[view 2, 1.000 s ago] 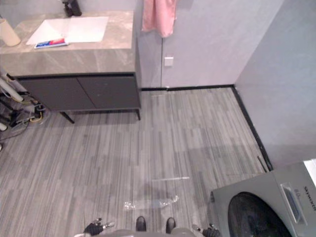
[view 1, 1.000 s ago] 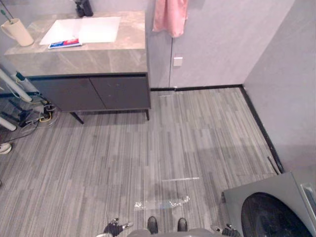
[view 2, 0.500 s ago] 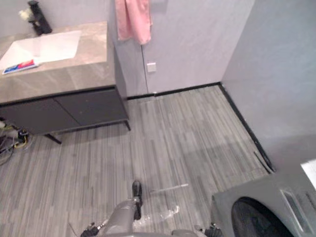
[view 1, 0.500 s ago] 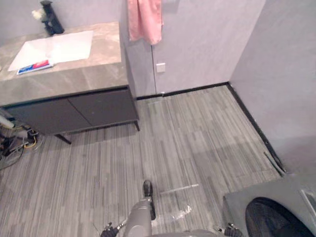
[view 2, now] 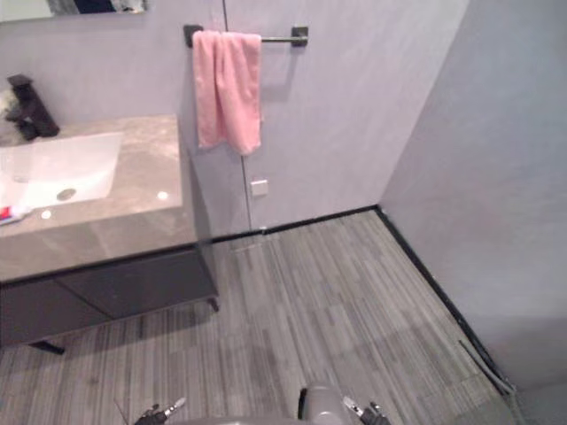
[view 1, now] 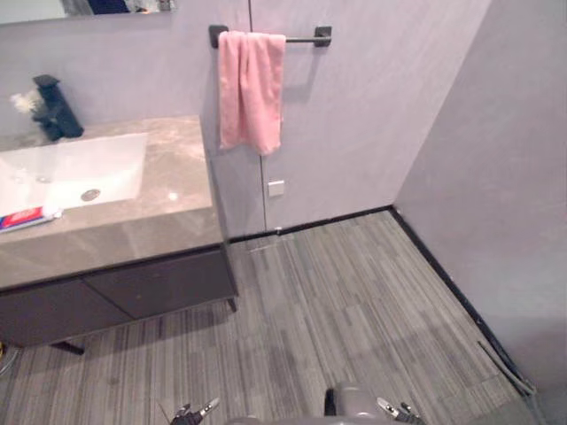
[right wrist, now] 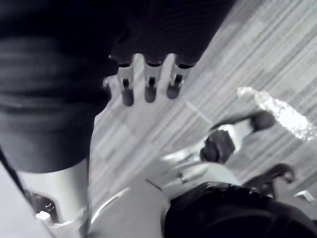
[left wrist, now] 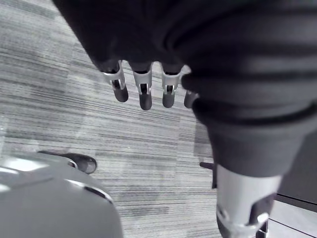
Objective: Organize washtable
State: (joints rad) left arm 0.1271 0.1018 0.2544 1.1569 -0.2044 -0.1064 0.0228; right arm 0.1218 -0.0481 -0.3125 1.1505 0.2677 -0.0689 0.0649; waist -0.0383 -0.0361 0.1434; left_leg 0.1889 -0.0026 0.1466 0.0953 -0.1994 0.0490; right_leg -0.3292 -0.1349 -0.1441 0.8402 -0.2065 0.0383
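Note:
The washtable [view 1: 133, 226] with a marbled grey top stands at the left against the wall. It holds a white sink [view 1: 62, 173] and a black tap [view 1: 55, 106] at the back. A red, white and blue tube [view 1: 27, 217] lies on the counter's left part beside the sink. My left hand [view 1: 193, 413] and right hand [view 1: 399, 411] hang low at the bottom edge, far from the washtable. In the wrist views the left hand's fingers [left wrist: 145, 91] and the right hand's fingers [right wrist: 148, 84] hang straight over the floor and hold nothing.
A pink towel [view 1: 251, 88] hangs on a black rail [view 1: 306, 37] on the wall right of the washtable. Dark cabinet doors [view 1: 133, 288] close off the space below the counter. A wall closes the right side. A clear plastic wrapper [right wrist: 282, 111] lies on the striped floor.
The camera has lifted and swung right as I step closer: the washtable and towel look nearer, while the cup and the washing machine have left the picture. Both hands still hang low.

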